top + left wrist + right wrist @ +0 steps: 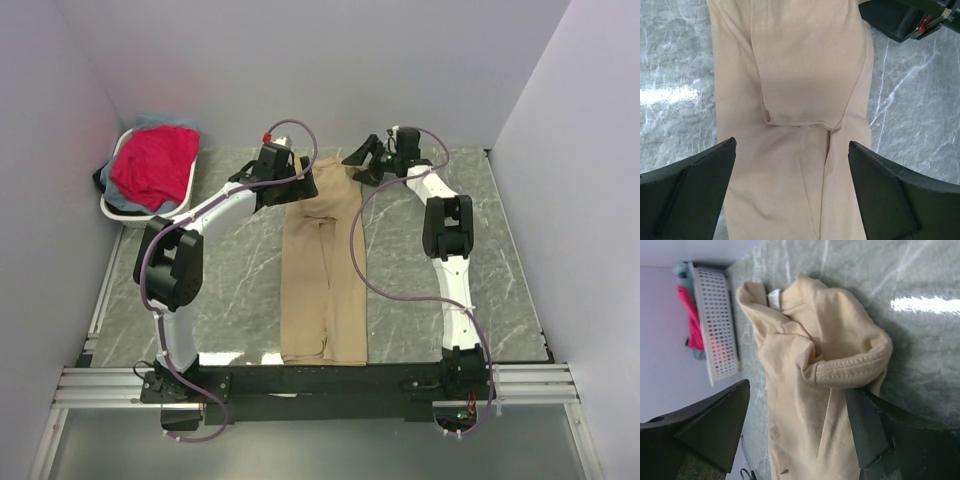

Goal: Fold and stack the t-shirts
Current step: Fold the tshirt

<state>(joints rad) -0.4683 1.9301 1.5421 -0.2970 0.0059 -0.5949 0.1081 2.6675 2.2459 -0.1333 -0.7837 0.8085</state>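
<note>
A pair of tan trousers lies on the table, folded lengthwise into a long strip that runs from near the front edge to the back. My left gripper (298,188) hovers open over its far left part. In the left wrist view the cloth (790,75) fills the space between the wide-apart jaws (792,145), with nothing held. My right gripper (363,166) is open at the trousers' far right corner. In the right wrist view its jaws (797,387) straddle the bunched waistband end (805,340), and the right finger (865,425) touches a rolled hem (855,371).
A white oval basket (190,185) stands at the back left, against the left wall. It holds a red-pink shirt (152,165) over a blue-grey one (155,122). The right wrist view shows the basket (715,335) too. White walls enclose the left, back and right sides.
</note>
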